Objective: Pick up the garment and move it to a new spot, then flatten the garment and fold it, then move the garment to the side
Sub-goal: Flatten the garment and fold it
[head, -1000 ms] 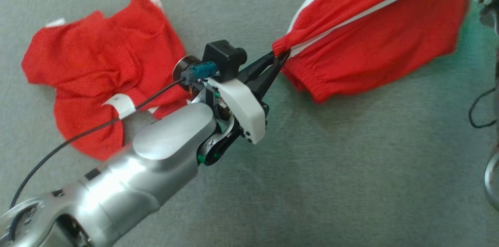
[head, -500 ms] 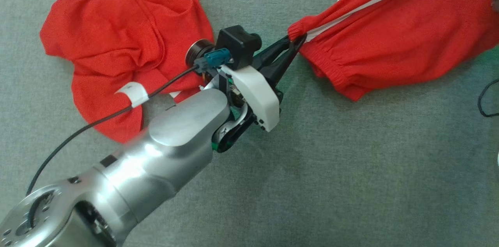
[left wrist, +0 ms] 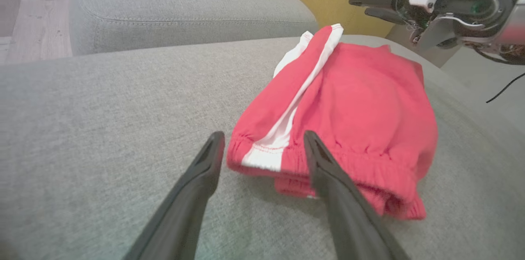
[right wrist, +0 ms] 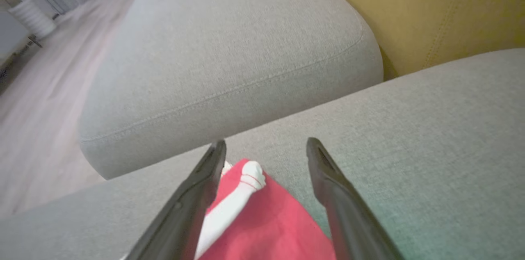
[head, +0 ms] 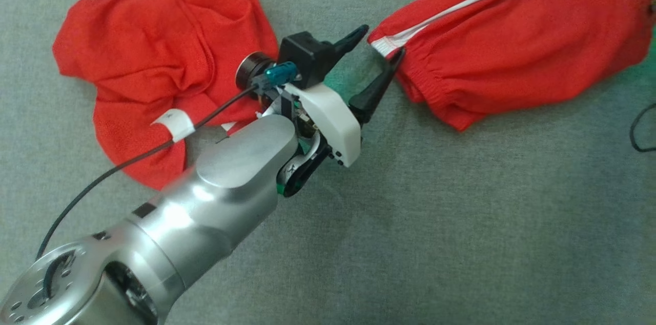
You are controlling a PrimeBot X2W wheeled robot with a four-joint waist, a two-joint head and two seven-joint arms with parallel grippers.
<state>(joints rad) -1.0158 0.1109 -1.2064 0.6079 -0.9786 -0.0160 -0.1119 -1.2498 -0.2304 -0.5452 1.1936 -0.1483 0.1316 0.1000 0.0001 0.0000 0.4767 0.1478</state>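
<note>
Lying flat on the grey seat cushion [head: 410, 243] is one red garment with a white stripe [head: 512, 48], its gathered waistband end turned toward the left gripper [head: 382, 42]. That gripper's two dark fingers stand spread apart on either side of the striped waistband corner, clamping nothing; one fingertip sits right at the cloth's edge, the other just clear of it. At the far end of the striped garment, the right gripper [right wrist: 266, 149] hangs above the white stripe's tip with its two fingers likewise parted and empty; whether they touch the cloth cannot be told. A second red garment [head: 154, 58] lies crumpled on the same cushion, well apart from the striped one, beyond the left arm. Past the striped garment's far end sit one more grey cushion [right wrist: 225, 46] and one mustard-yellow cushion [right wrist: 451, 5].
</note>
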